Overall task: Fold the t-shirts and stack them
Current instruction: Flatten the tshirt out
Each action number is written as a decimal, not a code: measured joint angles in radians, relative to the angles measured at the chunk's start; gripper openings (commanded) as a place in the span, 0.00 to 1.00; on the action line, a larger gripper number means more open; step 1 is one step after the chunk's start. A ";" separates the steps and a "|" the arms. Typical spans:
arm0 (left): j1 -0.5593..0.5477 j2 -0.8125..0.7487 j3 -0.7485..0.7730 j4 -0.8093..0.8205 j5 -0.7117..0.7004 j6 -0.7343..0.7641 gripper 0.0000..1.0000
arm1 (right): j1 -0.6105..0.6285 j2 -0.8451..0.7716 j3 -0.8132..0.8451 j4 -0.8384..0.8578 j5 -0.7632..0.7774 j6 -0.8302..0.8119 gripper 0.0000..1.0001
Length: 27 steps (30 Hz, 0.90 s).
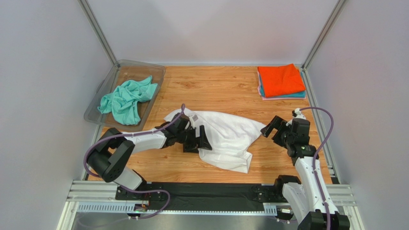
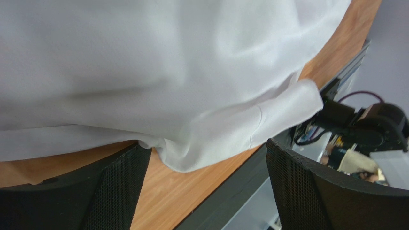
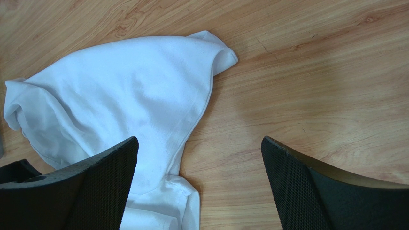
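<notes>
A clear plastic tray [image 1: 134,73] sits at upper left of the top view, on the wooden table [image 1: 211,88]; grey wall panels [image 1: 211,28] stand behind.

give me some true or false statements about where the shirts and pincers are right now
1. The mint-green t-shirt lies in the clear tray. True.
2. The white t-shirt is neatly folded. False: it lies crumpled on the table.
3. An orange t-shirt tops the folded stack. True.
4. The right pincer is shut on the white t-shirt. False: it is open, holding nothing.
5. The left pincer is open. True.
</notes>
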 measured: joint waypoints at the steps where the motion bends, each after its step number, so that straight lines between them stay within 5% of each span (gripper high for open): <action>1: 0.024 0.017 0.009 0.014 0.011 0.000 0.98 | 0.000 0.000 0.000 0.000 0.000 0.000 1.00; 13: 0.374 0.294 0.359 -0.019 -0.034 0.159 0.97 | 0.000 0.011 0.000 0.000 0.001 0.000 1.00; 22: 0.391 0.540 0.782 -0.161 -0.036 0.309 0.94 | 0.000 0.012 0.000 0.000 0.000 0.000 1.00; 27: 0.389 0.488 0.794 -0.225 -0.044 0.342 0.95 | 0.000 0.003 0.000 0.000 0.000 0.000 1.00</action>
